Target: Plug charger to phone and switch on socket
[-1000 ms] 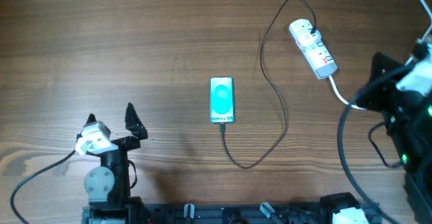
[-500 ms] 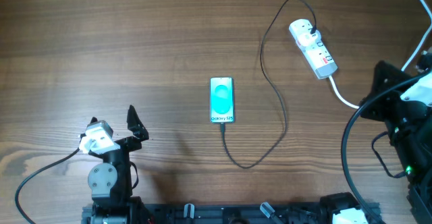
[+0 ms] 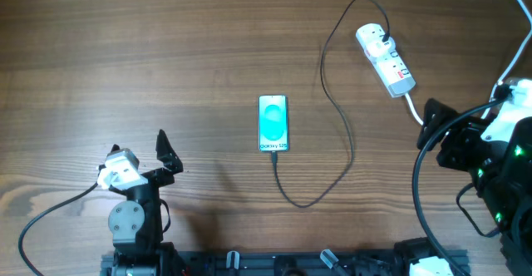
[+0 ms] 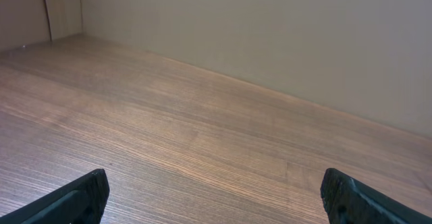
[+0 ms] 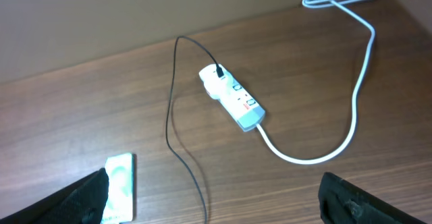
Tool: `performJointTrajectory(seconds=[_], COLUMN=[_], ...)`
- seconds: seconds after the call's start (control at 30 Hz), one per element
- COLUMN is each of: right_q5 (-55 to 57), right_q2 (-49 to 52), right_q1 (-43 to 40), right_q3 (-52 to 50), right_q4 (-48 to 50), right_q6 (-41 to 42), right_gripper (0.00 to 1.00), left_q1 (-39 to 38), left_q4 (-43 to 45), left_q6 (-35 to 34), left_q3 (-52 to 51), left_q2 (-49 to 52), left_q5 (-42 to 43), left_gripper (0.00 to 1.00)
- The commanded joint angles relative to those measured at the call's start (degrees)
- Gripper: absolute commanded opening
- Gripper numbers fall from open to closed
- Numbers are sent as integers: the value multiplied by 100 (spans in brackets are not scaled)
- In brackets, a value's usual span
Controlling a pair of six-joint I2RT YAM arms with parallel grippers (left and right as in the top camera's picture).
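Note:
The phone [image 3: 273, 124] lies flat at the table's middle, turquoise screen up; it also shows low on the left in the right wrist view [image 5: 120, 183]. The thin black charger [image 3: 347, 155] meets the phone's near short edge, loops right and runs up to its white plug in the socket [image 3: 385, 57]. The socket [image 5: 233, 99] lies at the back right; its switch position is too small to tell. My right gripper [image 3: 434, 133] hangs open and empty, nearer me than the socket and apart from it. My left gripper [image 3: 135, 145] stands open and empty at the front left, over bare wood.
The socket's thick white lead [image 5: 351, 116] curves right and back to a coil at the far right corner. A pale wall [image 4: 270, 28] bounds the table's far side. The arms' bases and black cables [image 3: 420, 193] crowd the front edge.
My right gripper has gone from shut to open, and the right arm has drawn left and toward the front, away from the socket. The left arm has barely shifted.

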Motion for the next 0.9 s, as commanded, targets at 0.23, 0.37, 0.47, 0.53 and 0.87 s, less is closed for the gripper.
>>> performJointTrajectory(seconds=[0.23, 0.37, 0.47, 0.53, 0.87], right_q5=[223, 83, -229, -509, -1582], right_q2=[-190, -787, -1482, -2028, -4468], right_q1=[-238, -555, -743, -872, -1690], right_q3=[-577, -1598, -2618, -3348, -6365], right_q4=[197, 1169, 2321, 3163, 5840], right_q6=[-1086, -1099, -1106, -1106, -1298], right_gripper=[100, 100, 100, 100, 100], left_q1=[37, 37, 37, 37, 37], left_q4=[0, 0, 0, 0, 0], left_q6=[-31, -31, -31, -31, -31], left_q3=[-50, -50, -50, -50, -50], left_q2=[-31, -31, -31, -31, -31], left_q5=[-74, -74, -74, -74, -74], left_gripper=[100, 100, 100, 100, 100])
